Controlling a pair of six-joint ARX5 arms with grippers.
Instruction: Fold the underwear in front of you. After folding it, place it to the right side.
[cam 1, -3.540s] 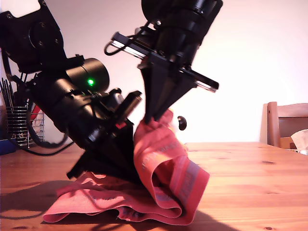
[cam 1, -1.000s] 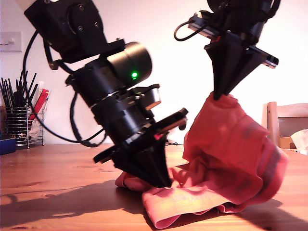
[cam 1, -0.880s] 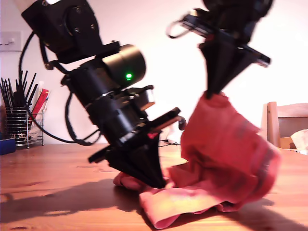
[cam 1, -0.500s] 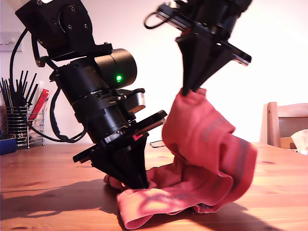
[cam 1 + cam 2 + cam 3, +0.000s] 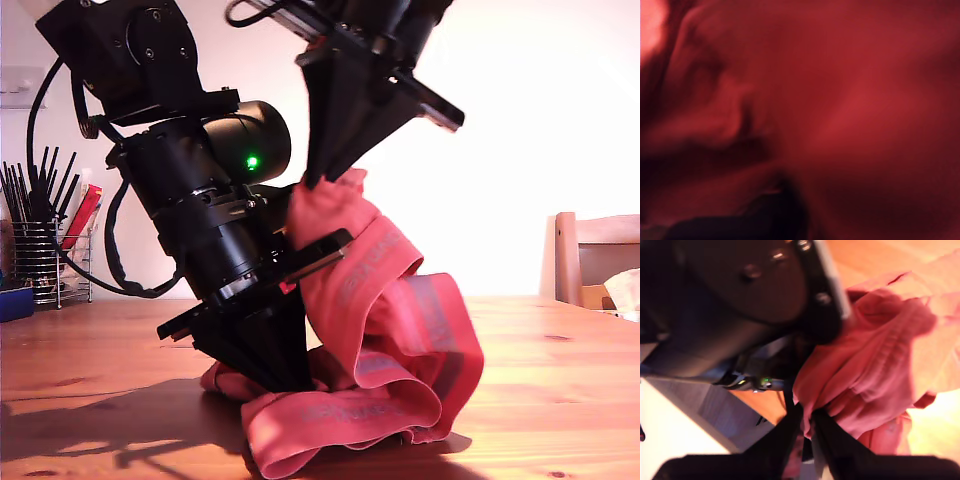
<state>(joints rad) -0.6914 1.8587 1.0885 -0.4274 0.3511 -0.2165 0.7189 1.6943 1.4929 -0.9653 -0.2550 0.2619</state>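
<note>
Both my grippers pinch the underwear (image 5: pixel 385 300) over a wooden table (image 5: pixel 560 400), white wall (image 5: pixel 540 130) behind

First wrist view: blurred red underwear (image 5: pixel 840 110), pincer unseen.

My second gripper (image 5: pixel 316 182) hangs raised, clamped; my first gripper (image 5: pixel 290 385) low.
</note>
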